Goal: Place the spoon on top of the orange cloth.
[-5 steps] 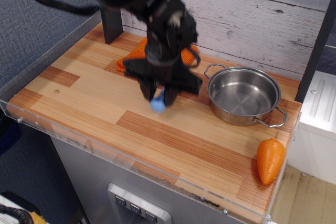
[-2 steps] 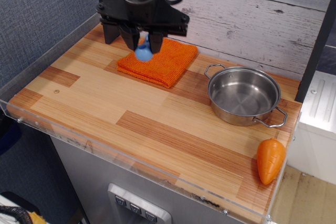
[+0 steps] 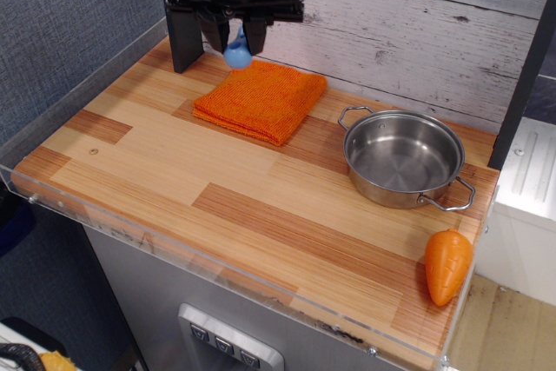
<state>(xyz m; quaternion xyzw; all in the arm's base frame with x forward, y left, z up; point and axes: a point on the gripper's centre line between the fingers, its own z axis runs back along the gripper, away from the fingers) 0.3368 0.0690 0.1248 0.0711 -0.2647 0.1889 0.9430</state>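
My black gripper hangs above the far left of the wooden counter and is shut on the spoon. Only the spoon's light-blue knobbed handle shows, hanging below the fingers; its upper part, also blue, is between them. The folded orange cloth lies flat on the counter just in front of and below the gripper, fully uncovered. The spoon is held in the air over the cloth's back edge, not touching it.
A steel pot with two handles stands right of the cloth. An orange plastic carrot lies at the counter's front right corner. A black post stands at the back left, a clear plastic rim along the front.
The gripper carried the spoon from the counter's middle back and left to above the cloth, then rose a little higher and further back.
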